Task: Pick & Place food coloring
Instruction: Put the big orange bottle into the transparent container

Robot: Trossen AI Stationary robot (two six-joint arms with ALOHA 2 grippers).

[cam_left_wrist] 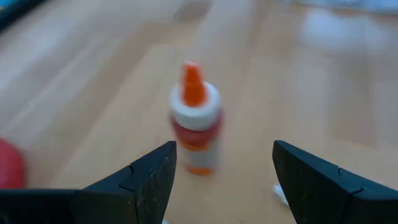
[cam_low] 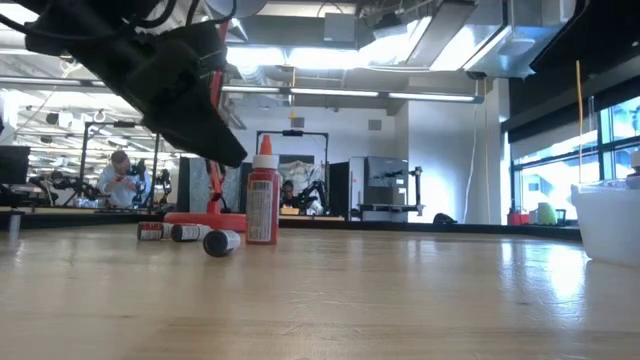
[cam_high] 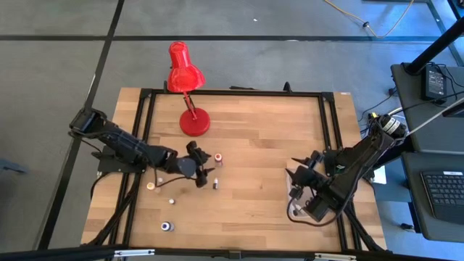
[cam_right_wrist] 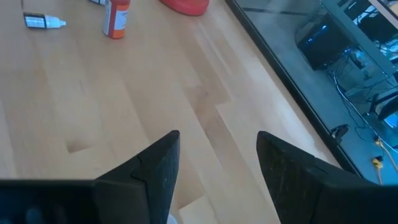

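Wooden table [cam_high: 254,159] carries five food coloring bottles [cam_high: 218,157]; left end effector [cam_high: 204,173] and right end effector [cam_high: 297,172] are part open.

Robotics lab: open hall, equipment racks [cam_low: 385,185], person at bench [cam_low: 122,178].

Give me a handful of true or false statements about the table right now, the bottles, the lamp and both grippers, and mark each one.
1. The left gripper is open, with an upright food coloring bottle just ahead of its fingers. True.
2. The right gripper is shut on a bottle. False: it is open and holds nothing, over bare wood on the right part of the table.
3. The red desk lamp stands at the far side of the table. True.
4. Every bottle stands upright. False: in the low view one bottle lies on its side beside the upright one.
5. The bottles sit on the table's right half. False: they are scattered on the left half, near the left gripper.
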